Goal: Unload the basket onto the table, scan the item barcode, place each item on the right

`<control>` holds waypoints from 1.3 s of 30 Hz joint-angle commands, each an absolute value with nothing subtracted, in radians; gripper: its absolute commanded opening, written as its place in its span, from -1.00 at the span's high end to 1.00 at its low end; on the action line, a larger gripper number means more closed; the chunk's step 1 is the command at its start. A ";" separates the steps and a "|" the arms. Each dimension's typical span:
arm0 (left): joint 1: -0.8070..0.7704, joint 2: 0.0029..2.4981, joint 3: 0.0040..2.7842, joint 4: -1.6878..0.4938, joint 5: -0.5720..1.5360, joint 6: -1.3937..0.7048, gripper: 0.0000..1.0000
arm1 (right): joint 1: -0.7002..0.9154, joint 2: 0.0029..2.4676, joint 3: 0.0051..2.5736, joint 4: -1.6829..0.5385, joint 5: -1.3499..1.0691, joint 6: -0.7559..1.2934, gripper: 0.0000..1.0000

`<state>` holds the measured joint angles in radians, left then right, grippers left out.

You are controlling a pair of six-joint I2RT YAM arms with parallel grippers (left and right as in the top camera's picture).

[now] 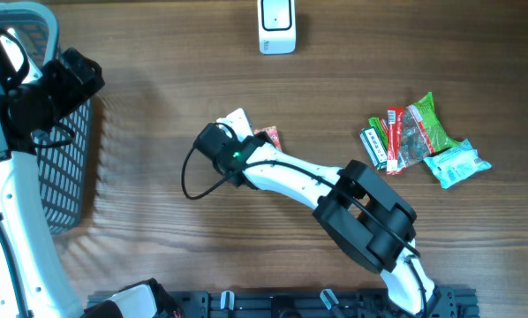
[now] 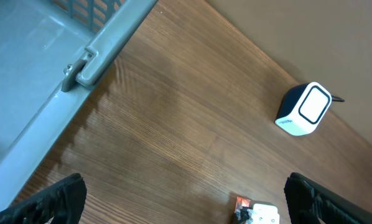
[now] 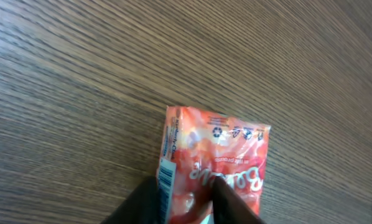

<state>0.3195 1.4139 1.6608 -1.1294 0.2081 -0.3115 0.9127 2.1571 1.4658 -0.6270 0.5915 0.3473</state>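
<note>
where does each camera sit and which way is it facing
overhead: above the table, facing down; both arms, basket, scanner show.
left wrist: beside the basket rim, facing the scanner; left pincer tips in bottom corners.
right wrist: close over the red packet, facing down; right pincer fingers on it.
shared: overhead and left wrist both show scanner.

1. Worktop (image 1: 476, 79): brown wood grain, matt, finely streaked.
2. Snack packet (image 3: 218, 149): glossy red plastic film, slightly crinkled.
3. Basket (image 2: 114, 40): smooth grey plastic, matt.
4. Scanner (image 1: 276, 25): smooth white plastic, slight sheen.
</note>
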 commanded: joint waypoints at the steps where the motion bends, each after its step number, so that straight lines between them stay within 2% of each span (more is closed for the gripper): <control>1: 0.316 1.413 1.669 -1.127 0.220 -0.295 -1.00 | 0.908 2.177 1.447 -0.620 0.592 0.369 0.78; 3: 0.316 1.413 1.669 -1.127 0.220 -0.295 -1.00 | 0.908 2.177 1.448 -0.607 0.583 0.369 0.91; 11: 0.316 1.413 1.669 -1.127 0.220 -0.295 -1.00 | 0.873 2.034 1.502 -0.649 0.466 0.370 0.91; 16: 0.316 1.413 1.669 -1.127 0.220 -0.295 -1.00 | 0.774 1.876 1.501 -0.656 0.174 0.370 0.91; 21: 0.316 1.413 1.669 -1.127 0.220 -0.295 -1.00 | 0.643 1.856 1.477 -0.646 -0.228 0.406 0.91; 22: 0.316 1.413 1.669 -1.127 0.220 -0.295 -1.00 | 0.612 1.864 1.444 -0.616 -0.316 0.422 0.91; 28: 0.316 1.413 1.669 -1.127 0.220 -0.295 -1.00 | 0.556 1.873 1.299 -0.439 -0.449 0.470 0.92; 32: 0.316 1.413 1.669 -1.127 0.220 -0.295 -1.00 | 0.517 1.874 1.176 -0.228 -0.585 0.543 0.91; 39: 0.316 1.413 1.669 -1.127 0.220 -0.295 -1.00 | 0.505 1.875 1.029 -0.031 -0.580 0.550 0.91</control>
